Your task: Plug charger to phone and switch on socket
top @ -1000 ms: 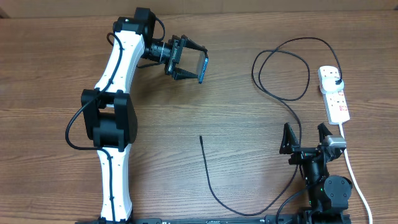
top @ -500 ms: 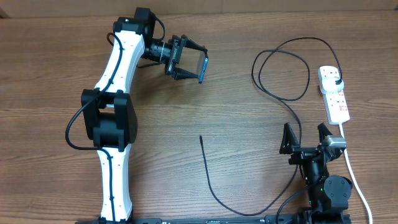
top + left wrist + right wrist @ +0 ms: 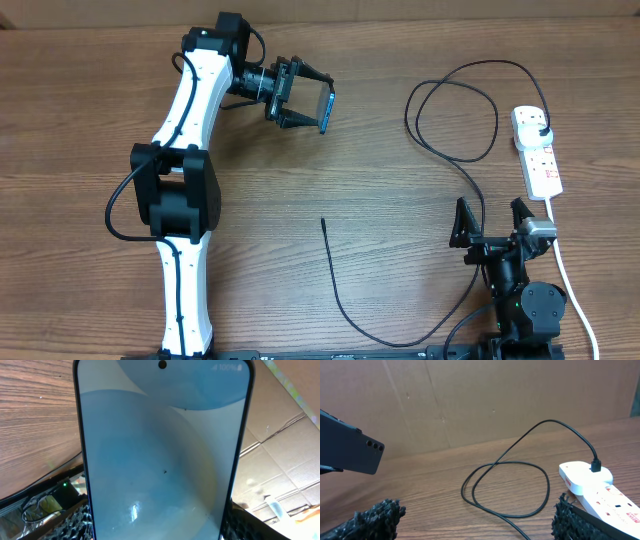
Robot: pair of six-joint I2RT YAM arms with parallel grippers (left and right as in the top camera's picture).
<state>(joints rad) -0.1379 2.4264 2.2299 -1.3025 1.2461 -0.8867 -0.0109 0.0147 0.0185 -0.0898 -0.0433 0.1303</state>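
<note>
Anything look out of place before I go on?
Nothing damaged or spilled. The phone is held off the table in the left gripper, and the tip of the charger lies loose mid-table, not plugged in.

Lit phone (image 3: 326, 108) in left pincer (image 3: 321, 104); black charger (image 3: 329, 258) in white socket (image 3: 538, 155).

- L arm (image 3: 188, 100): white links, blk joint housings, blk cable (image 3: 109, 215) looping by elbow.
- R arm (image 3: 530, 303): all blk, small silver block (image 3: 537, 229) nr wrist.
- Jaws: blk, rough-textured pads (image 3: 375, 520).
</note>
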